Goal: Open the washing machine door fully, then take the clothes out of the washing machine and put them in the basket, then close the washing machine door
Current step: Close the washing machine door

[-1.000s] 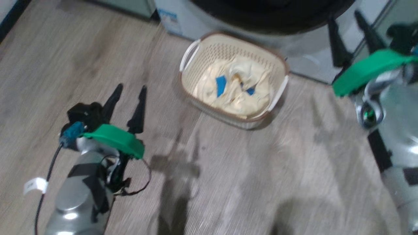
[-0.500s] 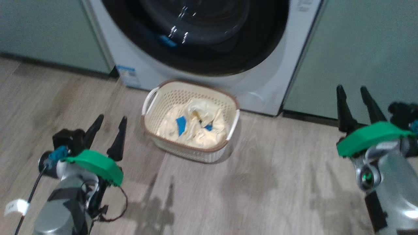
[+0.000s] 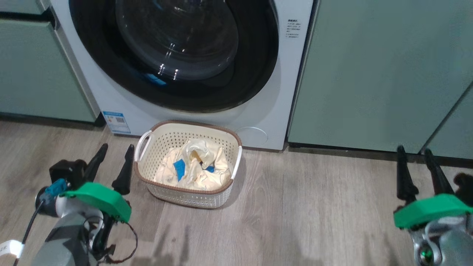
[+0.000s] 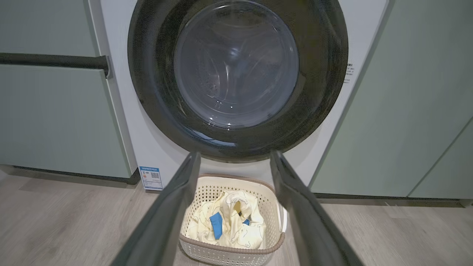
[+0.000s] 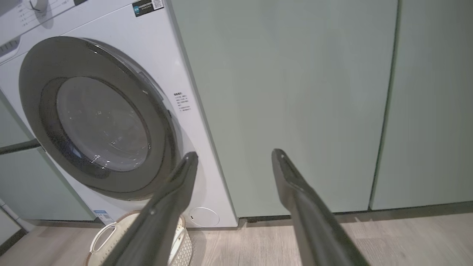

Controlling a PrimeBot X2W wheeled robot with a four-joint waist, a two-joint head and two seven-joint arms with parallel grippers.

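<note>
Left tool (image 3: 117,147): fingers apart, empty, just left of basket (image 3: 192,122).
Basket: on floor (image 3: 314,207), before washing machine (image 3: 292,92).
Clothes (image 3: 192,168): 1 cream heap inside basket.
Washing machine door (image 3: 177,48): closed.
Right tool (image 3: 414,149): fingers apart, empty, facing green cabinet (image 3: 369,74).

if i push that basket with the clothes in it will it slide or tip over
Probably slides: the basket sits low and wide on the smooth floor. Likely light: perforated plastic holding just the clothes, which look crumpled and soft, so floppy.

I find the cream perforated plastic basket (image 3: 188,198), soft cream-yellow clothes (image 3: 196,168) inside, just before the white front-loading washing machine (image 3: 293,81).
</note>
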